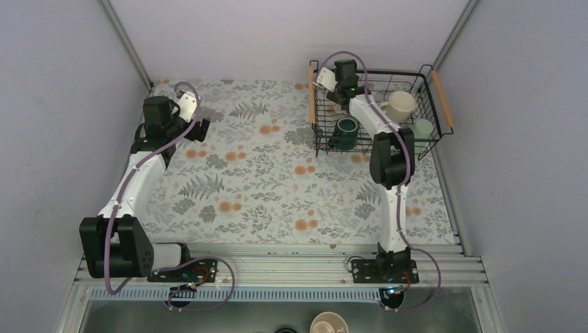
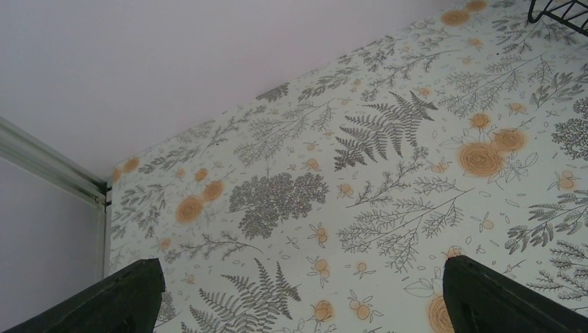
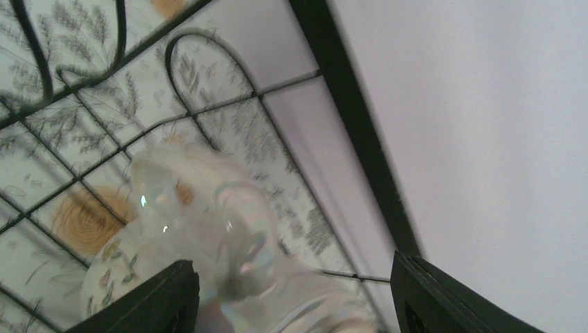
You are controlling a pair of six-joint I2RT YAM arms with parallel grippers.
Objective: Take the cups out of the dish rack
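The black wire dish rack (image 1: 430, 149) with wooden side handles stands at the far right. In it I see a dark green mug (image 1: 344, 132), a cream mug (image 1: 400, 104) and a mint green cup (image 1: 423, 128). My right gripper (image 1: 331, 90) reaches into the rack's far left corner. In the right wrist view it (image 3: 291, 263) is open, with a blurred pearly floral mug (image 3: 208, 229) between its fingers, close to the left finger and apart from the right one. My left gripper (image 1: 200, 130) hangs open and empty over the floral tablecloth (image 2: 299, 267). The lavender tumbler is out of view.
A tan handleless cup (image 1: 328, 324) sits below the table's near edge, beside a dark object (image 1: 284, 331). The rack's wire wall (image 3: 347, 104) runs close behind the right gripper. A rack corner (image 2: 558, 10) shows in the left wrist view. Grey walls enclose the table.
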